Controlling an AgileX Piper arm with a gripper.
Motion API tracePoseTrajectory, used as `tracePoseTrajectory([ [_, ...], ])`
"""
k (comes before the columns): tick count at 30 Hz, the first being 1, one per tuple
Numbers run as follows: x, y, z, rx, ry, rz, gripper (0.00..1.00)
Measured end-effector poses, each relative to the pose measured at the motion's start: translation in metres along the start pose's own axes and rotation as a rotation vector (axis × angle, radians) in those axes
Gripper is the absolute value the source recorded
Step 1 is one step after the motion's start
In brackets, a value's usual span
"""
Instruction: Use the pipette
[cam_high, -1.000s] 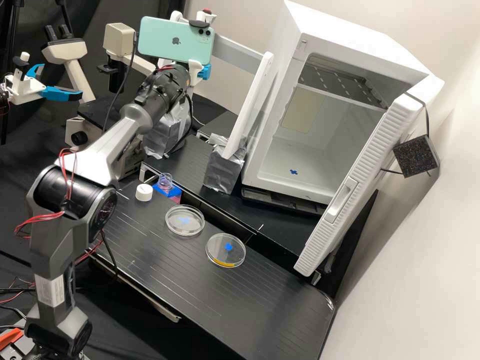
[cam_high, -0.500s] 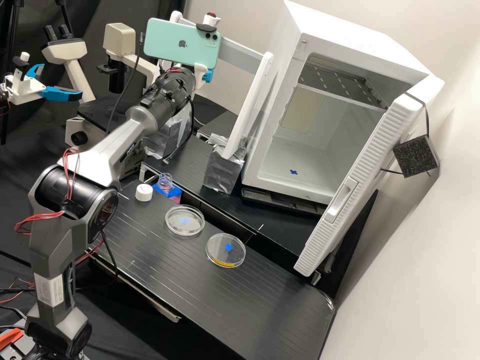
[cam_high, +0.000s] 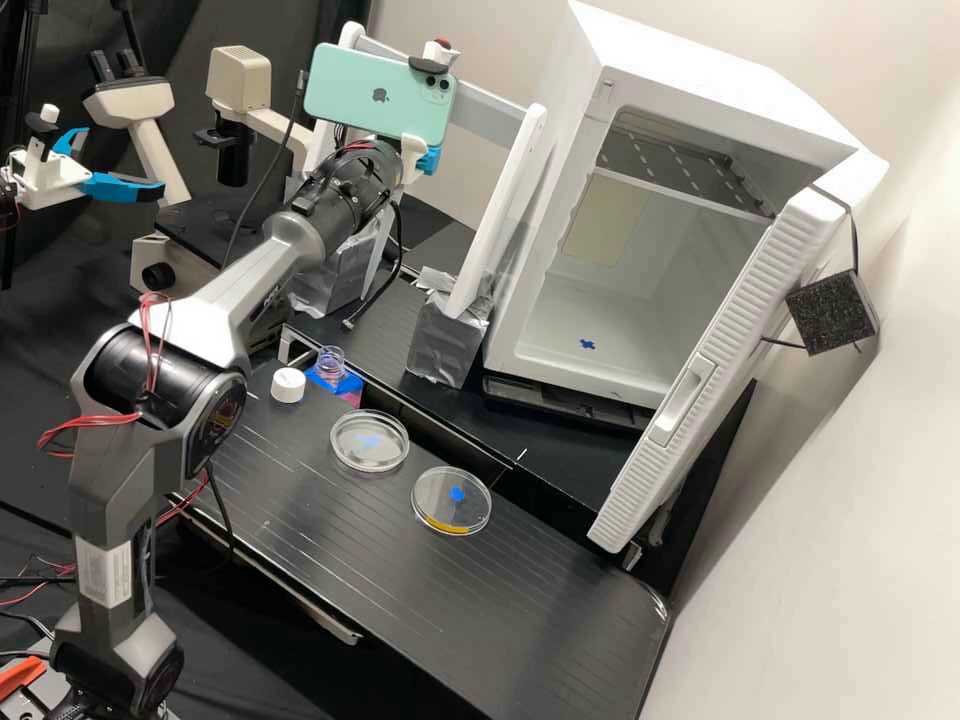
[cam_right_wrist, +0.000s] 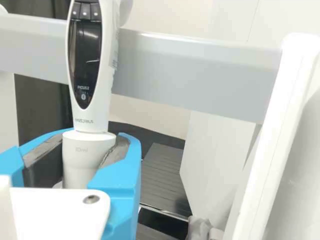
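Observation:
My gripper (cam_high: 428, 161) is beside the phone at the wrist, in front of the rack's grey crossbar (cam_high: 488, 112). Above the phone's corner rises the red-tipped top of the pipette (cam_high: 441, 48). In the wrist view, the blue-fingered gripper (cam_right_wrist: 88, 151) is shut on the lower body of the white pipette (cam_right_wrist: 90, 112), dark pads on either side. It is held roughly upright, its lower end hidden by the gripper. Two clear dishes (cam_high: 370, 441) (cam_high: 451, 501), one with a yellow strip, lie on the bench. Near them are an open clear bottle (cam_high: 331, 364) and a white cap (cam_high: 288, 385).
White rack posts (cam_high: 505, 200) stand on foil-wrapped bases (cam_high: 446, 340), one on either side of the pipette. Farther right is a white cabinet (cam_high: 625, 320) with its door (cam_high: 720, 370) open. A microscope (cam_high: 150, 130) and a second arm's blue fingers (cam_high: 122, 187) are at the left.
The arm has swung right, carrying the phone, gripper and pipette slightly lower in the high view and nearer the rack's right post. Bench items have not moved.

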Motion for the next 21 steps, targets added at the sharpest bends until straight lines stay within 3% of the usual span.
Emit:
tracePoseTrajectory([
  [11, 0.004, -0.008, 0.009, 0.007, -0.023, -0.014, 0.00],
  [18, 0.009, -0.012, 0.011, -0.013, -0.037, -0.007, 0.00],
  [19, 0.009, -0.012, 0.011, -0.017, -0.038, -0.006, 1.00],
  [21, 0.011, -0.012, 0.012, -0.015, -0.042, -0.004, 1.00],
])
